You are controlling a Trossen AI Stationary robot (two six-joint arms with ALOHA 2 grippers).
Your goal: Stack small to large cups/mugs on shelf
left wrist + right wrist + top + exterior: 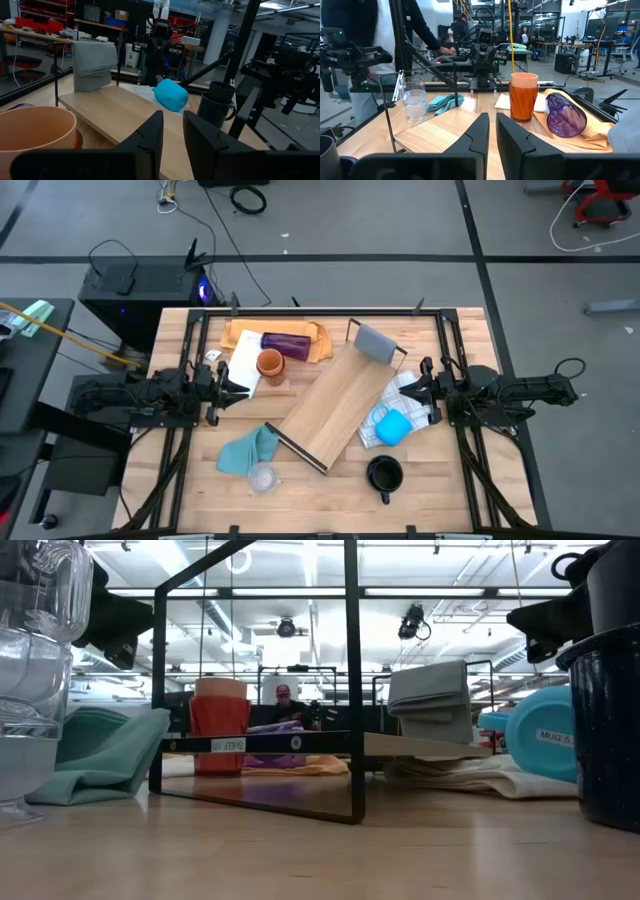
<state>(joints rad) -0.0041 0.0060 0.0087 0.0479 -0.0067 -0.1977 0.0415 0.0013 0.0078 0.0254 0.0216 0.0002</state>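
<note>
The light-wood shelf (335, 400) lies diagonally mid-table, a grey cloth over its wire frame at the far end. A tan cup nested in an amber cup (270, 365) stands upright left of it. The purple tumbler (285, 343) lies on its side on an orange cloth. The light blue mug (392, 427) lies on its side on the white checked cloth. A black cup sits in the dark mug (384, 473) near the front. The clear cups (262, 477) stand stacked by the teal cloth. My left gripper (240, 385) and right gripper (412, 395) hover either side of the shelf, both slightly open and empty.
The teal cloth (248, 450) lies at the shelf's near left corner. The white checked cloth (405, 405) is under the blue mug, and an orange cloth and a white sheet (245, 360) are at the far left. People stand in the room beyond the table.
</note>
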